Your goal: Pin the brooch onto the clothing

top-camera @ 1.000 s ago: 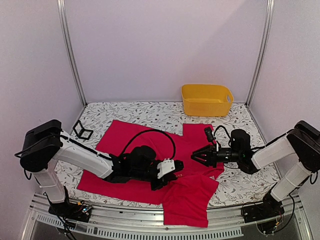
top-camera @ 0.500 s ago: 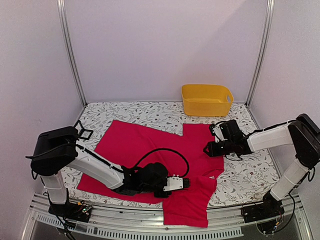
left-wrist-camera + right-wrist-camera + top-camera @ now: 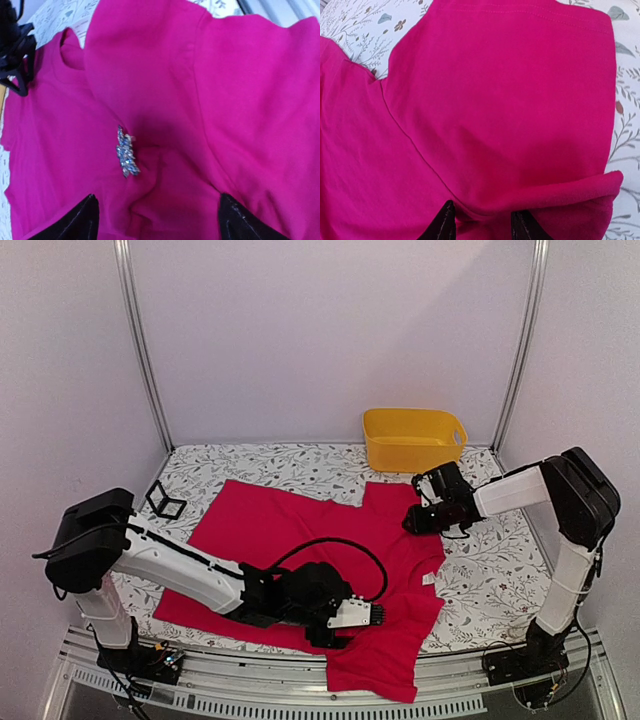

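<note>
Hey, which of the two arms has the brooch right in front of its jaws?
The left arm: the brooch lies on the red shirt just ahead of its open jaws. The right arm has only a bare sleeve before its jaws.

A yellow tub (image 3: 412, 454) sits at the back of the desk on a white floral tablecloth (image 3: 290, 465). Well left of the tub, nearer the front, lies a small black open frame (image 3: 165, 503). Just right of the tub rises a grey metal post (image 3: 522, 340).
</note>
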Robot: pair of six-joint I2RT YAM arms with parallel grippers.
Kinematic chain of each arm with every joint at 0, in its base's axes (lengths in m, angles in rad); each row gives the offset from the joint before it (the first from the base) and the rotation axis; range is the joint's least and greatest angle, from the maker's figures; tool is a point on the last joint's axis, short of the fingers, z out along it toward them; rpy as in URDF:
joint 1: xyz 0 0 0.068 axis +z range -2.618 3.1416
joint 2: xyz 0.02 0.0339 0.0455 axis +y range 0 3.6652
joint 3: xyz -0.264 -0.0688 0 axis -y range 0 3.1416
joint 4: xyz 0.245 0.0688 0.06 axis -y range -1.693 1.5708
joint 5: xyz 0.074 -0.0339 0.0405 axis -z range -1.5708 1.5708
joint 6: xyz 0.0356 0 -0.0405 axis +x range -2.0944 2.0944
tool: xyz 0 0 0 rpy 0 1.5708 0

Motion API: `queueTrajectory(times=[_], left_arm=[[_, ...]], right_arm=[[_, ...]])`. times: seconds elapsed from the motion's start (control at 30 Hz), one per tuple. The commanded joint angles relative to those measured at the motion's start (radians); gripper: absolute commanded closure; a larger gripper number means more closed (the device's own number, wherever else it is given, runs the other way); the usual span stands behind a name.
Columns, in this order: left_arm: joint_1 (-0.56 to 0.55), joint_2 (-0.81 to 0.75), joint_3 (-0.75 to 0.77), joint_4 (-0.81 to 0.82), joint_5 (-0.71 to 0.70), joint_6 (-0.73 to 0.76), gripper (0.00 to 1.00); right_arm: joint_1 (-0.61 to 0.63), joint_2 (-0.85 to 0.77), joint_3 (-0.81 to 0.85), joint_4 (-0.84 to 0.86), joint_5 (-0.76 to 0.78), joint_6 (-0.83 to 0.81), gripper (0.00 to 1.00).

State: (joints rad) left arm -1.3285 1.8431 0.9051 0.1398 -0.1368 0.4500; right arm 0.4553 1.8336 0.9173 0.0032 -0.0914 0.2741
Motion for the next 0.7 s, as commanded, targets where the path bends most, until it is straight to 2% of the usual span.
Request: queueTrajectory(times=[0.0,0.07,0.17,0.3,0.37,0.43,0.53,0.6,0.67], left_arm=[[-0.016,-0.059,0.048,-0.205,0.126,-0.029,0.16],[-0.004,-0.085,0.055,-0.232,0.129,-0.033,0.16],[0.075,-0.137,0.089,-0.263,0.228,-0.092,0.17],[0.296,-0.162,0.145,-0.244,0.291,-0.270,0.19],[0.412,-0.142,0.158,-0.209,0.245,-0.373,0.21],[0.516,-0.091,0.202,-0.239,0.184,-0.479,0.22],[0.635,-0.015,0.249,-0.291,0.143,-0.598,0.34],[0.697,0.019,0.224,-0.240,0.100,-0.668,0.40],[0.745,0.055,0.206,-0.187,0.089,-0.726,0.41]], right_arm=[[-0.026,0.125,0.082,-0.128,0.040,-0.033,0.63],[-0.034,0.158,0.130,-0.146,0.043,-0.049,0.62],[-0.040,0.179,0.179,-0.163,0.049,-0.072,0.62],[-0.040,0.193,0.259,-0.174,0.050,-0.129,0.62],[-0.042,0.215,0.330,-0.211,0.052,-0.162,0.62],[-0.042,0.237,0.389,-0.273,0.052,-0.180,0.63],[-0.041,0.184,0.376,-0.294,0.054,-0.189,0.64],[-0.040,0.125,0.346,-0.306,0.070,-0.184,0.64],[-0.035,0.060,0.319,-0.330,0.085,-0.175,0.64]])
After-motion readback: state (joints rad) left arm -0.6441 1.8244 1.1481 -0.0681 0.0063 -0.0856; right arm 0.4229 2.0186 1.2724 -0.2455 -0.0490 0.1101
